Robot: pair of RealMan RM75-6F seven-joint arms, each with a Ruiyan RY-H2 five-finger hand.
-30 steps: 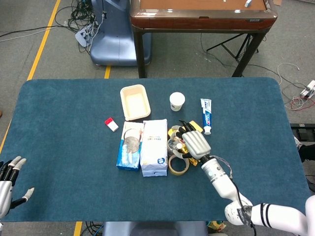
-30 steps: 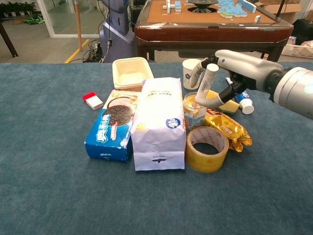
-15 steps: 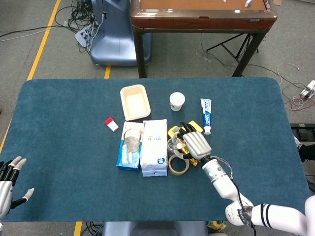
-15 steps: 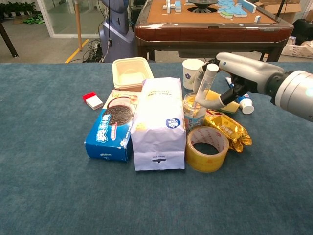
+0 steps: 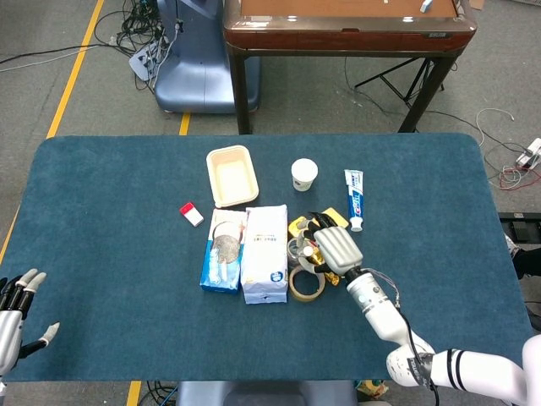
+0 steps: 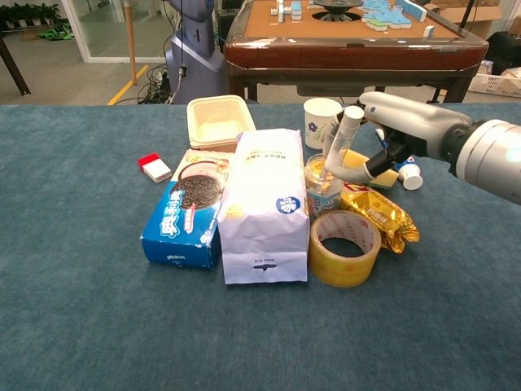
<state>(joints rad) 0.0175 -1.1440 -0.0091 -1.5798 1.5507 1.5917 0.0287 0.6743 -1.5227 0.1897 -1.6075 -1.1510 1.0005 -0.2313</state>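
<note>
Looking down from the head view, the right robot hand (image 5: 336, 248) hung over the cluster of goods in the middle of the blue desk (image 5: 110, 211), its back to the camera, so its grasp could not be told from above. Beneath and beside it sat a small glass jar (image 5: 298, 250), a tape roll (image 5: 306, 284) and a yellow block (image 5: 336, 217). A white bag (image 5: 265, 253) and a blue biscuit box (image 5: 223, 251) stood just left of the jar; a toothpaste tube (image 5: 354, 198), a paper cup (image 5: 303, 173) and a cream tray (image 5: 232, 175) lay farther back. The left robot hand (image 5: 17, 317) rested at the near left edge, well apart from everything, fingers spread and holding nothing.

Seen from the chest view, the right robot hand (image 6: 374, 130) reached in from the right, a white tube clasped between its fingers, angled down to the jar (image 6: 323, 185) and seeming to touch its rim. The gold snack packet (image 6: 379, 213) lay just beside the jar, touching the tape roll (image 6: 345, 247).

By my reckoning the white tube was already in the hand's grip, with its lower end at the jar. The next move would call for lowering the tube into the jar without knocking the white bag (image 6: 264, 204) or dragging the packet.
</note>
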